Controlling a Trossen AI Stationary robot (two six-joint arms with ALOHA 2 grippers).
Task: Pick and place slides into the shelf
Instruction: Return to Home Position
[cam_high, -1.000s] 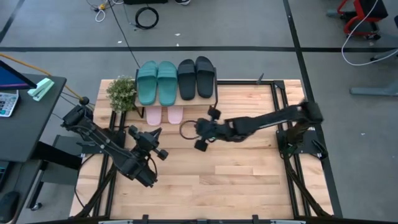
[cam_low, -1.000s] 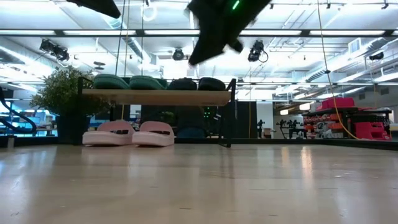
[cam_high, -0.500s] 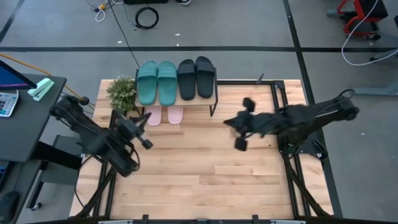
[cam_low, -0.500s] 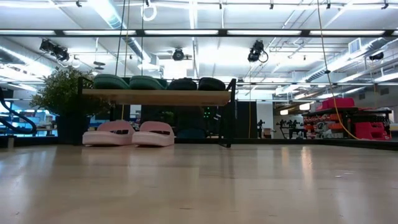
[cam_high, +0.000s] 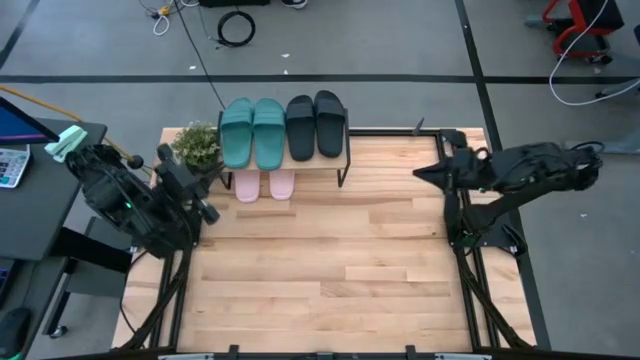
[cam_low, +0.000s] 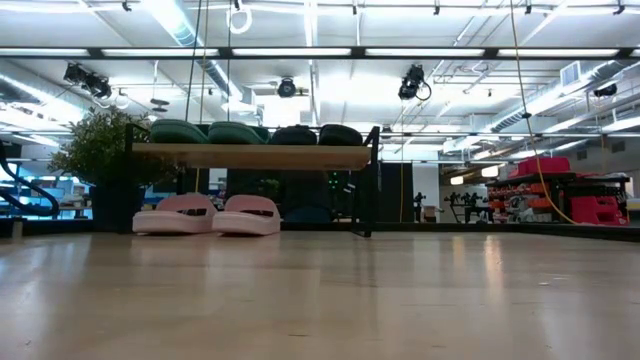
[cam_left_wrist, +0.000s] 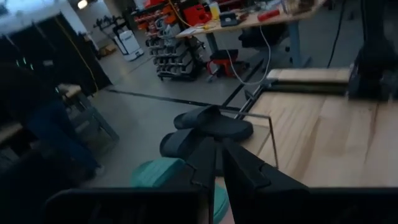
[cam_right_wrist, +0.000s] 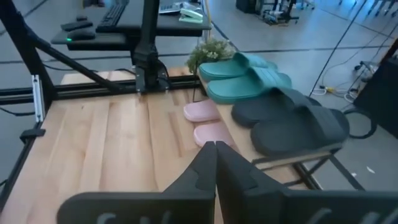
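Observation:
The shelf (cam_high: 283, 150) stands at the table's far edge. Its top board (cam_low: 260, 155) carries two teal slides (cam_high: 252, 132) and two black slides (cam_high: 314, 125), lying side by side on their soles. Two pink slides (cam_high: 264, 184) rest on the table under the board (cam_low: 215, 214). My left gripper (cam_high: 196, 190) is shut and hovers at the table's left edge, just left of the shelf (cam_left_wrist: 216, 163). My right gripper (cam_high: 420, 172) is shut, back near the right edge, pointing toward the shelf (cam_right_wrist: 214, 155). Neither gripper shows in the low view.
A potted plant (cam_high: 195, 148) stands at the shelf's left end, close to my left gripper. The arms' black frames (cam_high: 470, 225) run along both side edges. Bare wooden table (cam_high: 320, 270) spreads in front of the shelf. A desk (cam_high: 40, 180) is beyond the left edge.
Both arms have drawn back from the middle of the table. My left gripper has swung toward the left and far edge, ending beside the plant. My right gripper has pulled away from the shelf front to the right edge. Both have left the low view. The slides have stayed put.

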